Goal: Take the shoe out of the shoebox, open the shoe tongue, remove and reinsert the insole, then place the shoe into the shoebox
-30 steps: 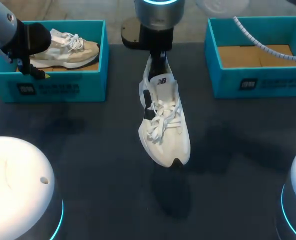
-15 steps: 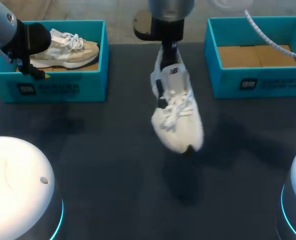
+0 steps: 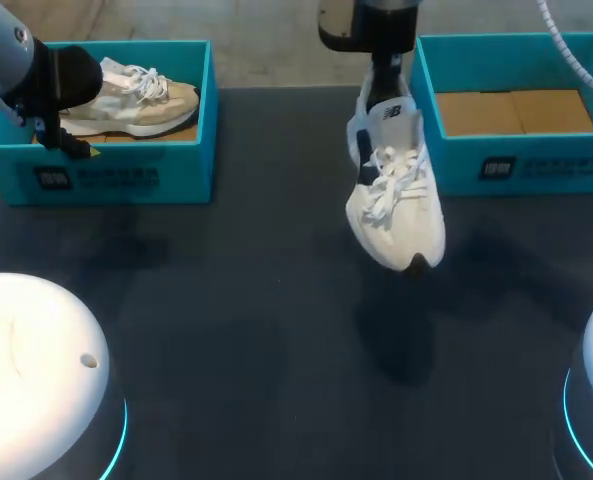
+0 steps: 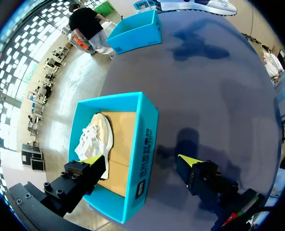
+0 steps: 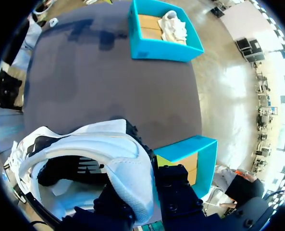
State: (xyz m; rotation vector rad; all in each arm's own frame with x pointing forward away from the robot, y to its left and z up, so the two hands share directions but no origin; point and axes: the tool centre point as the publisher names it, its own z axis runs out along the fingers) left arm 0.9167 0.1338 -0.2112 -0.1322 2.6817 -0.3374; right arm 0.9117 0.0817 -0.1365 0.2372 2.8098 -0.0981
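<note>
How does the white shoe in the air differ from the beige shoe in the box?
The white shoe hangs toe-down in the air, held at its heel by the right claw; the beige shoe lies in the left shoebox. The white shoe has dark side patches; the beige shoe shows none. Both have white laces.

place: robot lab | signs: white arm base [image 3: 31, 370] ringed cyan; dark worktable [image 3: 236, 330]; teal shoebox [image 3: 106, 178]

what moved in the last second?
The right gripper, shut on the heel of the white shoe, carried it rightward from the middle to just beside the right shoebox, toe hanging down. Unchanged: the left gripper open astride the wall of the left shoebox, the beige shoe inside it.
</note>
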